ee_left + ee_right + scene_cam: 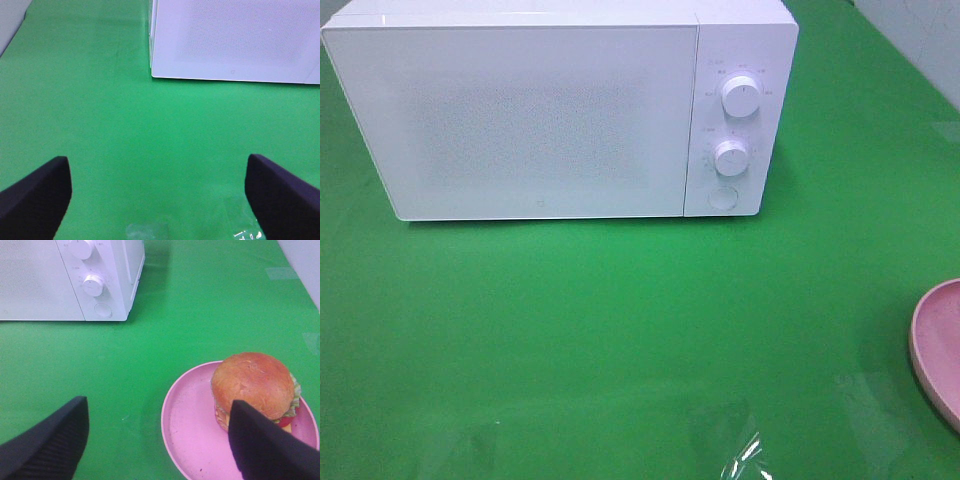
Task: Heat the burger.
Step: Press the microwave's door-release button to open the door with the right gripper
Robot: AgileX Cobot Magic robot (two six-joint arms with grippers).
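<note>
The burger [252, 385], with a glossy brown bun and green lettuce, sits on the round pink plate [192, 425] in the right wrist view. My right gripper [157, 407] hovers open above the green cloth. One dark finger [265, 445] overlaps the near side of the plate and burger, and nothing is between the fingers. Only the plate's rim [932, 350] shows at the right edge of the high view; the burger is out of that frame. My left gripper [157, 162] is open and empty over bare cloth in front of the white microwave [550, 110], whose door is shut.
The microwave has two round knobs [741, 97] [731, 158] and a round button [722, 198] on its right panel. Green cloth [620, 330] covers the table. A crinkle of clear film [745, 455] lies near the front edge. A pale wall [920, 40] stands at the back right.
</note>
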